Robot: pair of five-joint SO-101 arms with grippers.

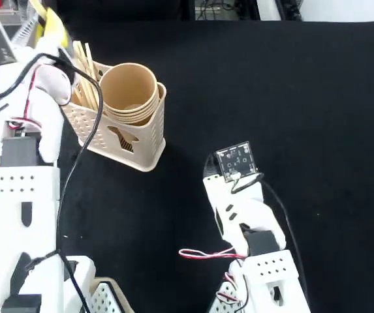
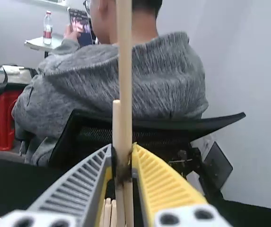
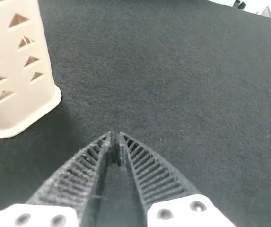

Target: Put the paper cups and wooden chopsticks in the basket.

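- Black cloth covered the worktop. A cream plastic basket stood upright toward its far left corner, with a stack of paper cups nested in one compartment.
- Wooden chopsticks stood leaning in the compartment beside the cups, on the side nearer the left arm. Their tips rose above the rim.
- The left hand was clamped on two sticks, gripped low on their length and held upright, one reaching higher than the other. Holding them vertical looked meant to let them slide end-first into the narrow compartment rather than catch on the rim.
- Below that hand, the left wrist view showed the ends of other sticks. The held ones therefore seemed to be right over the basket or already partly inside it; which of the two could not be told.
- The right hand was pressed together on nothing, low over bare cloth, with the basket off to one side and well apart from it. Parked there, it stood clear of the left arm's path.
- Judged from this layout, the cups looked done, and releasing the held sticks into the basket seemed to be the step in hand.
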